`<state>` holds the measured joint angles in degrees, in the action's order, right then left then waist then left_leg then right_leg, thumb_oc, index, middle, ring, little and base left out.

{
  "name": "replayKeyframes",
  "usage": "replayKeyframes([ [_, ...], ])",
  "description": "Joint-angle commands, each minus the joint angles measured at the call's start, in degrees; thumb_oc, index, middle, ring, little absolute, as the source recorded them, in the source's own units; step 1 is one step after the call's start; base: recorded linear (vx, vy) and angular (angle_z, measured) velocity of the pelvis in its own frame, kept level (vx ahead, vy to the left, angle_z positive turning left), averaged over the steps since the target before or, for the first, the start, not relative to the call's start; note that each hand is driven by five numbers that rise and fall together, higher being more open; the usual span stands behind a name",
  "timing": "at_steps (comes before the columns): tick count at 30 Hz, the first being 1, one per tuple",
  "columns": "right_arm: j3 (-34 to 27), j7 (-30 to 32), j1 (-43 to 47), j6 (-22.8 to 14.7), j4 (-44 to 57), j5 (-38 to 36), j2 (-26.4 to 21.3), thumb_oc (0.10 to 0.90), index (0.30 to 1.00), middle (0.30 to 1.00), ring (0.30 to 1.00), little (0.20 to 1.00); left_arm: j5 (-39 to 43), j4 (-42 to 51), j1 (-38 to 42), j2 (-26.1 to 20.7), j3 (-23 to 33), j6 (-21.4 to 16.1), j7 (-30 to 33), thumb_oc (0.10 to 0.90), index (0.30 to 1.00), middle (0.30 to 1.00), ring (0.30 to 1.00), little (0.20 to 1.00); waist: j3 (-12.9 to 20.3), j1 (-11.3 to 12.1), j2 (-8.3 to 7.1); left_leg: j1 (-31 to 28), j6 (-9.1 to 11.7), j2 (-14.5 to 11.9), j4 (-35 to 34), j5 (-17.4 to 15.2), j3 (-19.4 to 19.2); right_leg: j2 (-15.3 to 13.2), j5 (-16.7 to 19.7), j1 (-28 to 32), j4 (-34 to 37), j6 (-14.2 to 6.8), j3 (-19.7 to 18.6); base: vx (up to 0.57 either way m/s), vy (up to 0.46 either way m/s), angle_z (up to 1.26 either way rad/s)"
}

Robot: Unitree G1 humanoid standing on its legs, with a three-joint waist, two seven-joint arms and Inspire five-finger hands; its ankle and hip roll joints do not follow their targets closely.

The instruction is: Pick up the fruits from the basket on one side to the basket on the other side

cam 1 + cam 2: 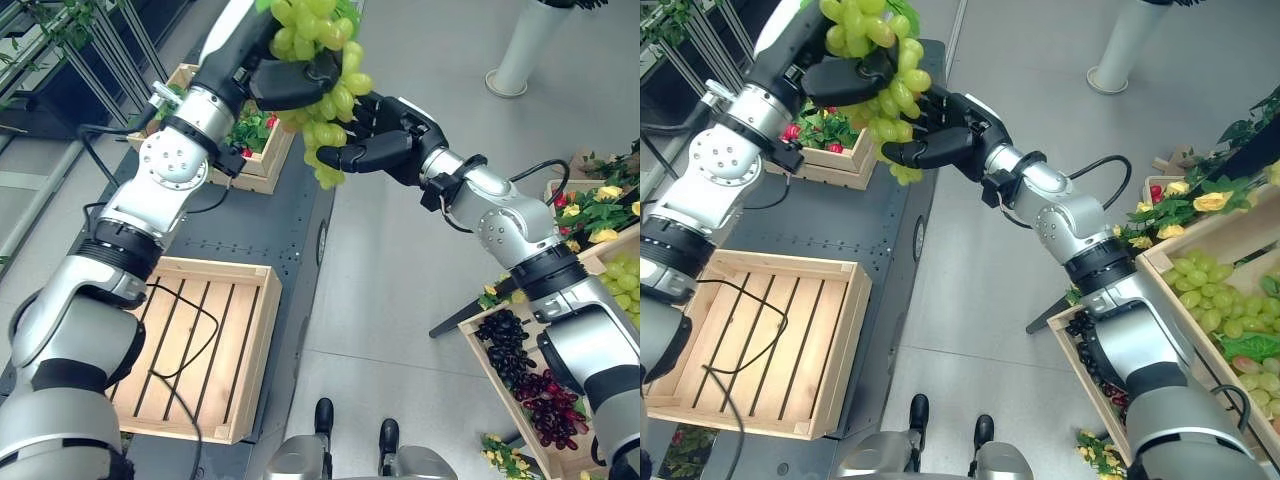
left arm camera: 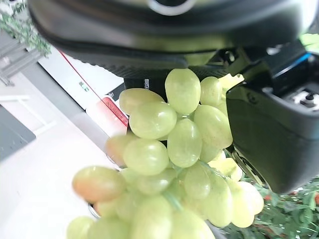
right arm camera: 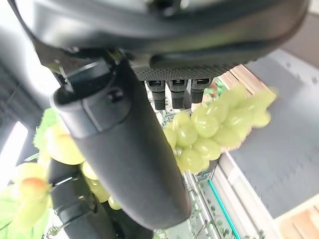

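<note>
Both hands meet up high: the left hand (image 1: 290, 80) grips the grapes (image 1: 335, 95); the right hand (image 1: 385, 135) is loosely curled beside them. The empty crate (image 1: 200, 345) below waits.

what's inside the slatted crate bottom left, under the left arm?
No fruit. The wooden crate shows bare slats; the near-left corner is covered by the arm. The green grapes are up between the left hand and right hand.

Your bunch of green grapes (image 1: 322, 60) runs off the top edge of the left eye view, so you can't see its stem. The left hand (image 1: 292, 82) covers its middle, and the right thumb hides a bit of its lower end.
</note>
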<state>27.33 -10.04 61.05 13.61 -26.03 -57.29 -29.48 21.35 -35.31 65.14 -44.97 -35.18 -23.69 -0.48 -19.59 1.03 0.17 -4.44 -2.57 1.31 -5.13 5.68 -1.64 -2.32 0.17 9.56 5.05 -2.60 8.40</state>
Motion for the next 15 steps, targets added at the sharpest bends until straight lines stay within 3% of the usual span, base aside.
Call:
replayKeyframes([
  [1,0.4,-0.6,0.1,-2.3,-5.3,-8.2,5.4,0.8,0.9,0.9,0.9,0.9,7.1,-7.3,2.4,6.2,1.4,-3.6,2.1,0.4,0.3,0.3,0.3,0.3,18.6,-0.1,0.09,-2.4,2.4,2.3,0.1,-8.4,0.2,1.4,-0.9,-2.8,-0.1,0.0,-0.1,0.0,0.0,0.0],
  [8,1.3,-1.4,0.3,0.0,-7.9,-11.9,8.6,0.8,0.9,0.9,0.9,0.9,9.0,-6.8,2.1,9.4,1.5,-4.5,1.9,0.4,0.3,0.3,0.3,0.3,18.8,0.0,-0.01,-2.6,2.3,2.1,0.1,-8.5,0.2,1.4,-1.2,-2.6,-0.1,0.2,0.2,0.0,-0.003,-0.02],
  [15,1.4,-0.7,1.3,-2.7,-7.9,-15.4,11.6,0.8,0.9,0.9,0.9,0.9,9.6,-6.2,2.0,12.2,1.2,-3.6,1.7,0.4,0.3,0.3,0.3,0.3,18.8,0.3,-0.04,-2.7,2.3,2.0,0.1,-8.6,0.2,1.4,-1.5,-2.3,-0.1,0.3,0.4,0.0,-0.001,0.0],
])
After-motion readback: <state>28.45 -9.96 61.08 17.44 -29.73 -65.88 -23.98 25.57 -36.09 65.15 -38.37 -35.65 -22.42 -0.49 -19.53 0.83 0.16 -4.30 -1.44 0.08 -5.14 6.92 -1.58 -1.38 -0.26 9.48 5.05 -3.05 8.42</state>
